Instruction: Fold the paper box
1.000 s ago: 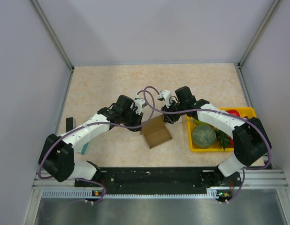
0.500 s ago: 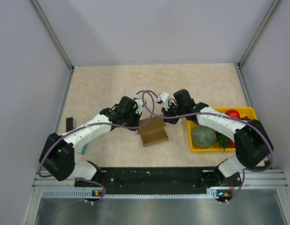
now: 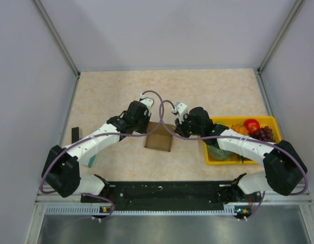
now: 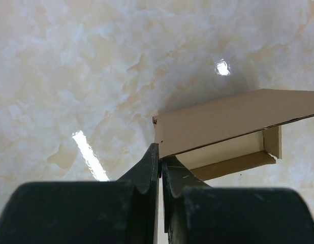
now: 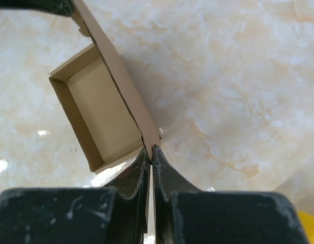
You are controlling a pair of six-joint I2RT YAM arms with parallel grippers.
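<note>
The paper box (image 3: 158, 139) is a small brown cardboard carton lying on the table between my two arms. Its open tray (image 5: 98, 116) faces up and its lid flap (image 4: 233, 119) stands raised along the far side. My left gripper (image 3: 148, 126) is shut on the flap's left corner, and the left wrist view shows its tips (image 4: 160, 152) pinching the cardboard edge. My right gripper (image 3: 178, 132) is shut on the flap's right corner, and the right wrist view shows it (image 5: 151, 147) clamped on the thin edge beside the tray.
A yellow tray (image 3: 271, 120) stands to the right with a red tomato (image 3: 252, 125), dark grapes (image 3: 264, 133) and a green melon (image 3: 218, 152) partly under my right arm. A small black block (image 3: 75, 134) lies at the left. A teal packet (image 3: 91, 157) shows beneath my left arm.
Both grippers have closed onto the box's lid flap. The box has turned and shifted slightly left. My right arm has swung slightly right and lower in the top view, uncovering the fruit in the tray.
</note>
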